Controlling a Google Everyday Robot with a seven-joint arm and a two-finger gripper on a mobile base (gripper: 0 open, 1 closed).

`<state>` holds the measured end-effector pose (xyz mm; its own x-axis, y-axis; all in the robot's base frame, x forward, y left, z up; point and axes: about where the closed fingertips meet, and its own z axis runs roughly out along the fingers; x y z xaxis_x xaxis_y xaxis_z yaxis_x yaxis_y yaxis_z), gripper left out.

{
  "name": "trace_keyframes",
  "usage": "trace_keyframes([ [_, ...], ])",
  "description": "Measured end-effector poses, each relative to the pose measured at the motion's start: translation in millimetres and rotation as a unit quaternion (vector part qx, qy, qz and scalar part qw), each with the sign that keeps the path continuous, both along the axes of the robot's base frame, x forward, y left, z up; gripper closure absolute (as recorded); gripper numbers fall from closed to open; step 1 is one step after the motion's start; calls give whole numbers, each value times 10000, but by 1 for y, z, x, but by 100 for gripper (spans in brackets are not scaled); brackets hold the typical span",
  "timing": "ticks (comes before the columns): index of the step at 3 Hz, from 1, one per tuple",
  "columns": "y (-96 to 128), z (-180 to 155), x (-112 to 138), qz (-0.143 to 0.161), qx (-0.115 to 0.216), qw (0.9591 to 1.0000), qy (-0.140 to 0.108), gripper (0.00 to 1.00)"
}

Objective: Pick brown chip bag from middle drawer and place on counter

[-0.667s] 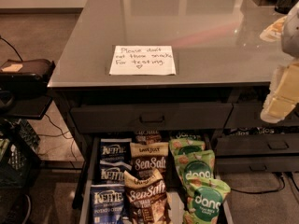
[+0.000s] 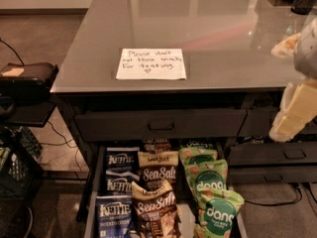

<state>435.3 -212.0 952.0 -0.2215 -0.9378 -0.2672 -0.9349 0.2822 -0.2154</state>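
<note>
A handwritten note [image 2: 151,64] lies on the counter [image 2: 208,29], near its front edge and left of centre. Directly beneath, a shallow drawer [image 2: 161,125] sits closed, and below it the middle drawer [image 2: 92,202] stands pulled out toward the camera. Inside are three files of snacks: Kettle bags [image 2: 120,182] left, Sea Salt chip bags [image 2: 156,209] in the middle (one behind another), Dang bags [image 2: 210,187] right. The gripper [image 2: 296,105] hangs at the far right, before the counter's front edge and above the closed side drawers [image 2: 292,155]. A crate [image 2: 20,167] sits on the floor, left.
</note>
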Motion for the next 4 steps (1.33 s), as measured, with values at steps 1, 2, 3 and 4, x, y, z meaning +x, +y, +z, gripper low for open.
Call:
trace_keyframes([
  [1, 9, -44, -7, 53, 461, 9988, 130, 0],
  [2, 27, -102, -14, 217, 1015, 9939, 360, 0],
  [3, 54, -158, -27, 510, 1467, 9845, 812, 0],
  [4, 54, -158, -27, 511, 1466, 9845, 812, 0],
])
